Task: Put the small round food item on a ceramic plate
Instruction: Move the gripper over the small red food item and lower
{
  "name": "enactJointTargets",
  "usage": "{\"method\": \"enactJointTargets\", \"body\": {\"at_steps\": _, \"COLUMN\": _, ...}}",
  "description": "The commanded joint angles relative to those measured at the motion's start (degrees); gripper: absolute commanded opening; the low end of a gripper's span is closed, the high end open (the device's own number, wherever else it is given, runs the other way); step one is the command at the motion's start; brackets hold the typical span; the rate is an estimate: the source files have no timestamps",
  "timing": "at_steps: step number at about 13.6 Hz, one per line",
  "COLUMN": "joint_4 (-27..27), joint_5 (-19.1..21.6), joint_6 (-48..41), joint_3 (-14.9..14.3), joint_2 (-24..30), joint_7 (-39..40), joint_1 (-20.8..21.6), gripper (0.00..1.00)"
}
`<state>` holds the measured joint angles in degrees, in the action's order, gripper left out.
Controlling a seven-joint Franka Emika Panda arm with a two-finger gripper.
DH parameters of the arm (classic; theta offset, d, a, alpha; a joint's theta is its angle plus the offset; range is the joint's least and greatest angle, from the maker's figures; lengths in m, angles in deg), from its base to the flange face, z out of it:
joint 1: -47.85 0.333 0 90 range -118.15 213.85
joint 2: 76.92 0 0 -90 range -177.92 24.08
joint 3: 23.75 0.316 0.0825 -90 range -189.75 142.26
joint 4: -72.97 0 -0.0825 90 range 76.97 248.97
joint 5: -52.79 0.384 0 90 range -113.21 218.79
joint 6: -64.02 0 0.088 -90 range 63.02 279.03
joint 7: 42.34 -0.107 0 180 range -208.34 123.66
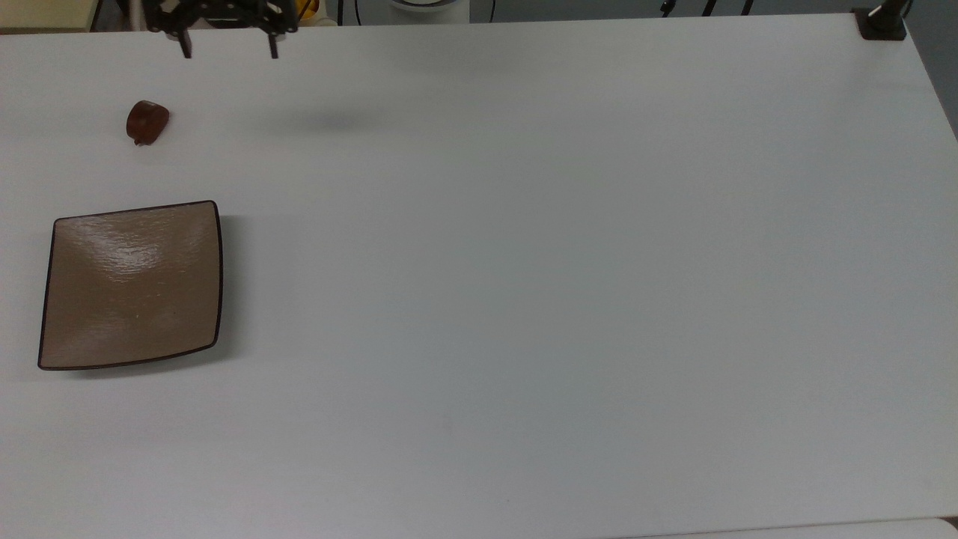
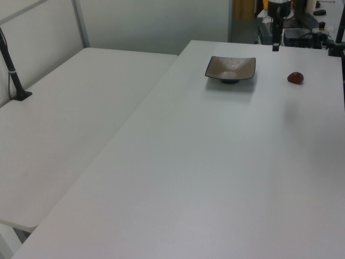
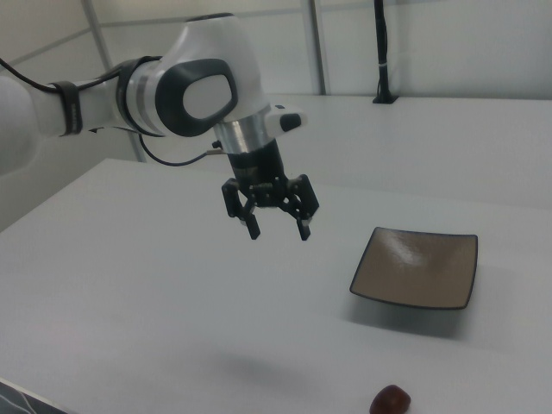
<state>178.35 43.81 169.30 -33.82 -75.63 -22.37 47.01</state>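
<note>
The small round food item (image 1: 147, 122) is a glossy dark reddish-brown lump lying on the white table near the top view's upper left; it also appears in the left view (image 2: 295, 78) and at the bottom of the right view (image 3: 390, 400). The ceramic plate (image 1: 132, 284), square and tan-brown with a dark rim, sits bare on the table below the lump (image 2: 230, 68) (image 3: 418, 267). My gripper (image 1: 229, 52) hangs open and empty high above the table (image 3: 278, 231), to the right of the food item in the top view and apart from it.
The white table (image 1: 524, 299) stretches wide to the top view's right. A black post base (image 1: 882, 22) stands at the far right corner. A second white table (image 2: 70, 124) adjoins on the left view's left, with a black post (image 2: 13, 73) on it.
</note>
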Motion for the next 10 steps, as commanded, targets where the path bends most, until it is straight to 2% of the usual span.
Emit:
{"method": "enactJointTargets", "body": {"at_steps": 1, "joint_4": 1.3, "joint_5": -0.8, "joint_6": 3.9, "joint_3": -4.0, "joint_2": -0.8, "joint_7": 4.3, "joint_1": -0.9, "gripper": 1.0}}
{"method": "enactJointTargets", "body": {"at_steps": 3, "joint_4": 2.9, "joint_5": -0.8, "joint_6": 7.1, "joint_3": -5.4, "joint_2": -2.9, "joint_7": 4.5, "joint_1": -1.4, "gripper": 1.0}}
{"method": "enactJointTargets", "body": {"at_steps": 6, "joint_4": 3.7, "joint_5": -0.5, "joint_6": 11.3, "joint_3": -5.8, "joint_2": -6.2, "joint_7": 4.3, "joint_1": -6.3, "gripper": 1.0}}
{"method": "enactJointTargets", "body": {"at_steps": 10, "joint_4": 5.4, "joint_5": 0.1, "joint_6": 14.0, "joint_3": -6.5, "joint_2": -9.5, "joint_7": 3.5, "joint_1": -9.3, "gripper": 1.0}}
